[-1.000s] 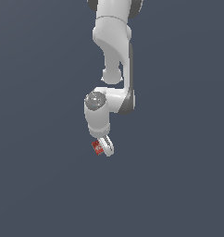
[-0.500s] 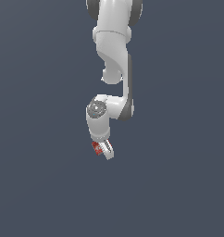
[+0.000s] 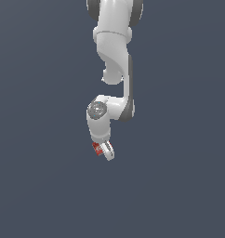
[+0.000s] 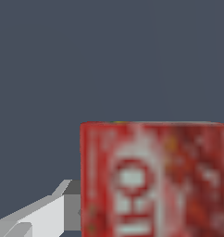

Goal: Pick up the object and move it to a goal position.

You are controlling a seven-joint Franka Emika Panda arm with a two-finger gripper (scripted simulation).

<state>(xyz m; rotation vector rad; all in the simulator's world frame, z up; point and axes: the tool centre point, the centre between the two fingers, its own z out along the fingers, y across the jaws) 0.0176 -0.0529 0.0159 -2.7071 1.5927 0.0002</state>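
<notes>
1. Counted one white robot arm (image 3: 115,60), reaching down from the top of the exterior view.
2. Counted one gripper (image 3: 104,150) at its lower end.
3. Counted one small red box (image 4: 153,180) with blurred white lettering.
4. Saw one pale grey finger (image 4: 37,217) beside the box in the wrist view.

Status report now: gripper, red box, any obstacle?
Gripper shut on red box. Box still on the ground, lettering visible in wrist view. No obstacle seen.
</notes>
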